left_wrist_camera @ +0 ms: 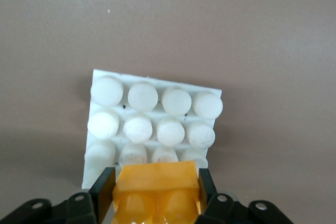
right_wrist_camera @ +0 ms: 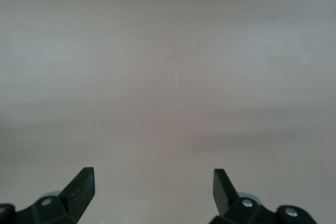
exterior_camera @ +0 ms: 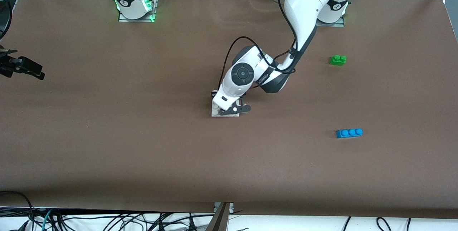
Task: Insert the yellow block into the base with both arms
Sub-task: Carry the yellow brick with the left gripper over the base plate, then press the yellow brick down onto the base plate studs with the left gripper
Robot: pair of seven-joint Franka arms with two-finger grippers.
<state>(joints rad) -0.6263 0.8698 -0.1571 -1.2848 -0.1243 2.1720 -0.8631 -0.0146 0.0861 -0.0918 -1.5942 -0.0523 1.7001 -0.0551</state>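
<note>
The left claw point(left_wrist_camera: 156, 192) is clamped on the yellow block point(left_wrist_camera: 156, 187), one finger on each side, and holds it over the edge row of studs on the white base point(left_wrist_camera: 157, 114); whether the block touches the studs I cannot tell. The base lies mid-bench point(exterior_camera: 107, 134), under the left arm's wrist. The right claw point(right_wrist_camera: 155, 187) waits with fingers spread wide and empty over bare bench at the right arm's end. A green brick point(exterior_camera: 337, 60) and a blue brick point(exterior_camera: 349, 133) lie toward the left arm's end, the blue nearer the front camera.
</note>
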